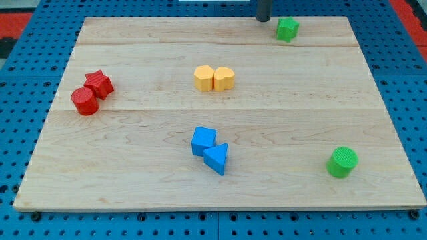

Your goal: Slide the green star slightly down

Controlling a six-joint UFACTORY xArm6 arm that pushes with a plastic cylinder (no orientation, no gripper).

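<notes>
The green star (287, 29) sits near the top edge of the wooden board (133, 160), right of centre. My tip (263, 20) is at the view's top, just left of the green star and a little above it, a small gap apart. The rod runs up out of the view.
A green cylinder (342, 162) stands at the lower right. A blue cube (203, 141) and a blue triangle (216, 159) touch at the lower centre. Two yellow blocks (214, 78) sit side by side at the centre. A red star (99, 83) and red cylinder (85, 101) touch at the left.
</notes>
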